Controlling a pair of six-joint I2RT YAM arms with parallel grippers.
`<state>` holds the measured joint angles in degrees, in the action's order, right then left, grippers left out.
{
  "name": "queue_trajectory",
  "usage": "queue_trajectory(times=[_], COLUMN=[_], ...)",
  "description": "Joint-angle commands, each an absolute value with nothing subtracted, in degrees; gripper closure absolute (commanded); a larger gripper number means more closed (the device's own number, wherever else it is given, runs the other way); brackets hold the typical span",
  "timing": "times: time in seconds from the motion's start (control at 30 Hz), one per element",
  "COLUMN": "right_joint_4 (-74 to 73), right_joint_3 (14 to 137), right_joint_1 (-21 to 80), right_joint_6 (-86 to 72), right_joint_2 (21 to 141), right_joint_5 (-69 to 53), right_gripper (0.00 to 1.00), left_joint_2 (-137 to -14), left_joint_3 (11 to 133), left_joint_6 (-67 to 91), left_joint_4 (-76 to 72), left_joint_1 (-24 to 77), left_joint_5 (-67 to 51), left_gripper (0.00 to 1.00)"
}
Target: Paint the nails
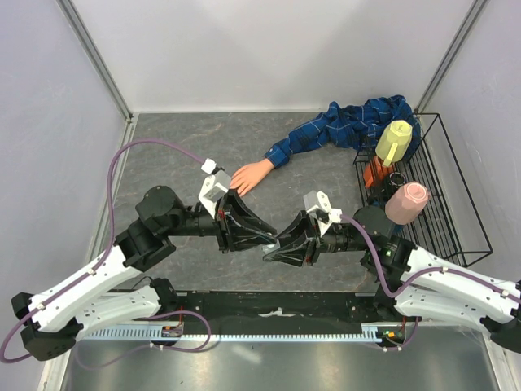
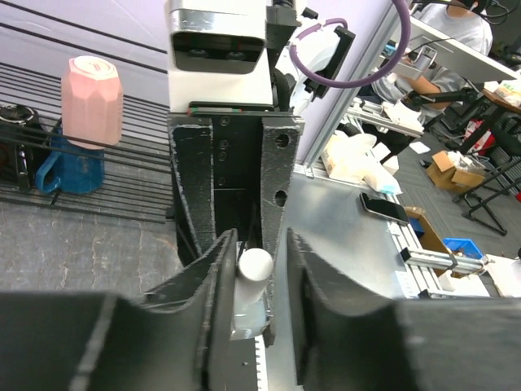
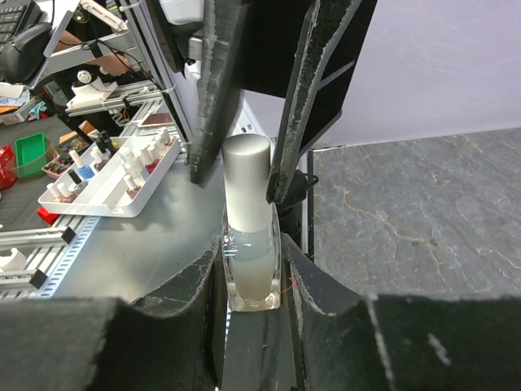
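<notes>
Nails [image 1: 236,186], barely visible, on mannequin hand [image 1: 251,175] apart from both jaws.

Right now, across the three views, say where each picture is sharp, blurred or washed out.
Top view: even light, soft shadows, the hand sharp. Left wrist view: the left tool is dark and blurred near the lens; the white cap is nearly washed out. Right wrist view: the bottle is sharp, its cap shows a soft sheen, the right tool blurs at the bottom edge.

One held bottle [image 3: 248,236], one mannequin hand [image 1: 251,176], one basket [image 1: 449,221].
</notes>
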<state>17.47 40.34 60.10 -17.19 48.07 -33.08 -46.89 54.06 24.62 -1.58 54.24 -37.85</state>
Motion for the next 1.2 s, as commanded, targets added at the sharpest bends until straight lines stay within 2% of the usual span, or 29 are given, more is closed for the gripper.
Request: queue_trajectory(times=[0.0, 0.07, 0.27, 0.43, 0.6, 0.67, 0.77, 0.9, 1.0, 1.03, 1.07, 1.1, 1.13, 1.17], right_joint_4=[16.45, 15.47, 13.01, 9.50, 4.06, 3.08, 2.46, 3.77, 3.87, 3.35, 2.99, 2.73, 2.03, 0.28], right_joint_3=[43.50, 44.03, 46.40, 48.42, 52.73, 54.57, 56.50, 57.30, 57.65, 58.18, 58.18, 58.18, 58.53, 58.80], right_joint_1=[59.94, 59.94, 59.94, 59.94, 61.08, 62.57, 66.09, 66.80, 65.84, 64.87, 64.17, 63.03, 62.06, 61.18], right_joint_6=[-14.94, -13.98, -12.31, -10.46, -8.18, -6.07, -3.08, -0.80, -0.44, -0.44, -0.35, -0.87, -1.14, -1.40], right_joint_2=[47.20, 47.55, 48.86, 50.18, 52.82, 54.66, 57.65, 59.85, 58.89, 58.54, 58.01, 57.22, 57.13, 57.13], right_joint_5=[-31.03, -28.84, -22.07, -11.62, 2.61, 12.27, 23.79, 26.99, 20.24, 17.00, 11.57, 9.34, 6.36, 0.32], right_gripper=[1.00, 1.00, 1.00, 1.00, 1.00, 1.00, 1.00, 1.00, 1.00, 1.00, 1.00, 1.00, 1.00, 1.00], left_joint_2=[-47.55, -48.07, -50.10, -50.10, -52.20, -54.48, -57.73, -60.90, -60.30, -59.77, -58.81, -56.97, -55.82, -54.77], left_joint_3=[57.04, 58.09, 62.14, 64.42, 67.93, 69.51, 72.85, 76.02, 77.08, 77.08, 76.99, 76.56, 76.29, 76.03], left_joint_6=[25.40, 25.14, 22.41, 21.97, 19.78, 19.16, 19.51, 20.39, 19.08, 18.55, 18.54, 18.46, 18.63, 18.89], left_joint_4=[-0.36, 1.21, 8.25, 11.16, 15.55, 17.04, 18.89, 18.90, 18.81, 18.81, 18.63, 18.55, 18.37, 18.37], left_joint_1=[54.49, 54.49, 54.49, 55.02, 60.19, 63.52, 66.61, 68.38, 68.29, 68.20, 68.20, 68.12, 67.94, 67.77], left_joint_5=[-38.94, -37.89, -30.35, -18.22, 5.50, 17.06, 27.20, 32.08, 28.49, 26.82, 23.76, 22.16, 20.58, 17.96], left_gripper=[0.75, 0.86, 0.98, 0.98, 0.98, 0.98, 0.98, 0.98, 0.98, 0.73, 0.58, 0.49, 0.28, 0.24])
